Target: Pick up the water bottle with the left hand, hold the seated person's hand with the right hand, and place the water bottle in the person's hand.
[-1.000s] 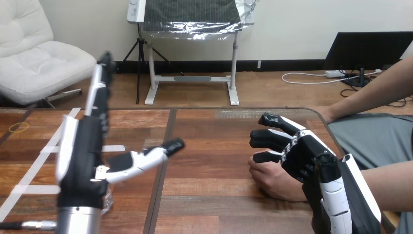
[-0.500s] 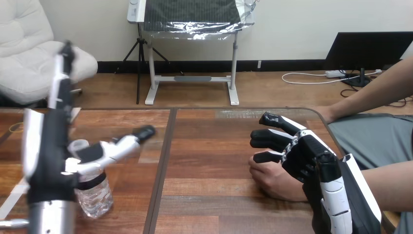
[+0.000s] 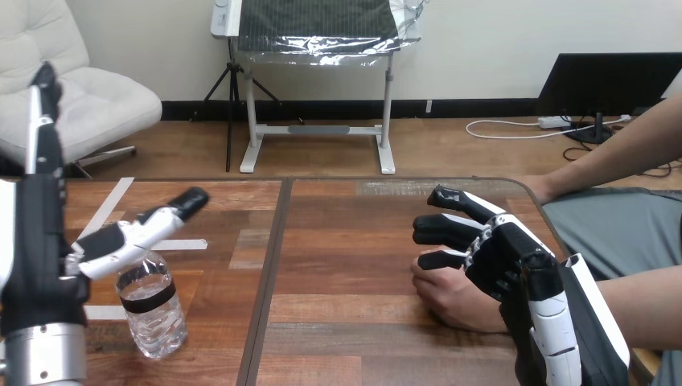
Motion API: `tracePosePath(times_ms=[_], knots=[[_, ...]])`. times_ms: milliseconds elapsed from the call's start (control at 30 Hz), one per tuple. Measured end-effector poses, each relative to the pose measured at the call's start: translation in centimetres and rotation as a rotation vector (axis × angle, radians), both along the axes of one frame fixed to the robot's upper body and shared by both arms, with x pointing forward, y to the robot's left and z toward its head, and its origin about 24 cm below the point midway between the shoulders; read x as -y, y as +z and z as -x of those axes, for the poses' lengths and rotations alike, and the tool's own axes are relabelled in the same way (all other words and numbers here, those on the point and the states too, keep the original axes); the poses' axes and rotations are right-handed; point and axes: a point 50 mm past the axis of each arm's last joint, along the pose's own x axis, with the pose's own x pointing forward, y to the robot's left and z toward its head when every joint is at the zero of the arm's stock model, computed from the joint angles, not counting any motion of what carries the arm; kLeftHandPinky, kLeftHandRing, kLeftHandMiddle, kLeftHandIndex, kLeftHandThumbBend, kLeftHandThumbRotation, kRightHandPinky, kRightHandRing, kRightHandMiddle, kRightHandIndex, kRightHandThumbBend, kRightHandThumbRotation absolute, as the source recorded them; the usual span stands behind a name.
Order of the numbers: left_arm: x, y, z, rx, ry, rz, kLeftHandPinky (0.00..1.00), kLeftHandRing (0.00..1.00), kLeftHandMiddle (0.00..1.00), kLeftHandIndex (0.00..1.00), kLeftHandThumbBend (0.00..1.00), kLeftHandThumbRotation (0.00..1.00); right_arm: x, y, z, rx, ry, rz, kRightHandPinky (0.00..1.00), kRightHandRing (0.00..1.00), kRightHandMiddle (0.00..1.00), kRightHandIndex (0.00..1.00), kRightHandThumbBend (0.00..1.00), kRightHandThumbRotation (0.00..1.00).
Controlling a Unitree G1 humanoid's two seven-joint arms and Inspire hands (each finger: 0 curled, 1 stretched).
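The clear water bottle (image 3: 150, 309) with a black band stands upright on the wooden table (image 3: 346, 241) near its front left. My left hand (image 3: 36, 241) is raised just left of it and is open, with straight fingers pointing up. Its thumb (image 3: 137, 232) stretches right over the bottle's top and hides the cap. My right hand (image 3: 515, 265) hovers over the person's hand (image 3: 450, 296), which rests as a fist on the table at the right. The two do not touch.
White tape strips (image 3: 104, 205) mark the table's left part. A dark seam (image 3: 272, 265) runs front to back down the middle. The person's forearm (image 3: 643, 301) comes in from the right edge; a second arm (image 3: 595, 165) rests at the far right corner.
My left hand and arm have swung to the left, uncovering the bottle, which has stayed in place. My right hand and the person's hand have not moved.
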Motion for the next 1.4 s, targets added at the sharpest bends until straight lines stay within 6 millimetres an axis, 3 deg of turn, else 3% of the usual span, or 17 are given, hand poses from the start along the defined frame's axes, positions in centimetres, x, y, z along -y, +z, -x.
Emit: tracePosePath(times_ms=[667,1400], knots=[[-1.3,-0.5,-0.5,-0.059,0.086,-0.011,1.0,0.99,1.0,0.98,1.0,0.17,0.0,0.0,0.0,-0.002,0.001,0.0,0.66,0.75,0.75,0.8,0.63,1.0],[-2.2,-2.0,-2.2,-0.142,0.119,0.014,1.0,1.0,1.0,1.0,1.0,0.05,0.0,0.0,-0.1,-0.002,0.001,0.001,0.65,0.74,0.74,0.8,0.64,1.0]])
